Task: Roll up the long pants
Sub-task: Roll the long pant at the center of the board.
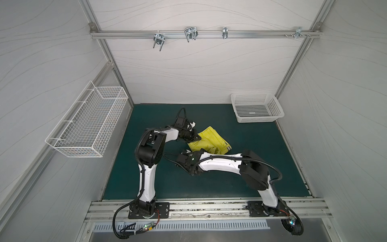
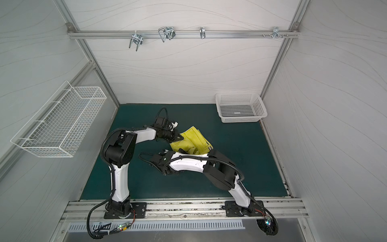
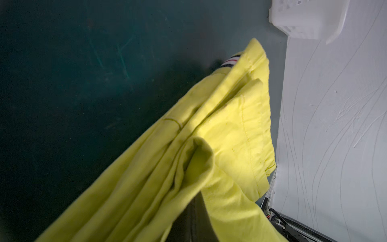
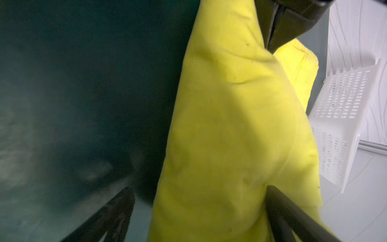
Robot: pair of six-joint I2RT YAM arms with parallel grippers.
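Well short of the white basket (image 1: 258,119), your left gripper (image 1: 197,137) pinches the long pants (image 1: 210,140), which look soft, limp and light. Right gripper (image 4: 199,189) gapes wide around a fold; grab bunched layers.

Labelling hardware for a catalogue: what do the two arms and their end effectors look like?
The left arm and right arm have white shells, black joint housings and black ribbed cable hoses, on black base plates. The left end effector and right end effector are black.

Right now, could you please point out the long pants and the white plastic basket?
long pants (image 1: 209,138): a top view, on the folded yellow fabric.
white plastic basket (image 1: 257,118): a top view, on its near wall.
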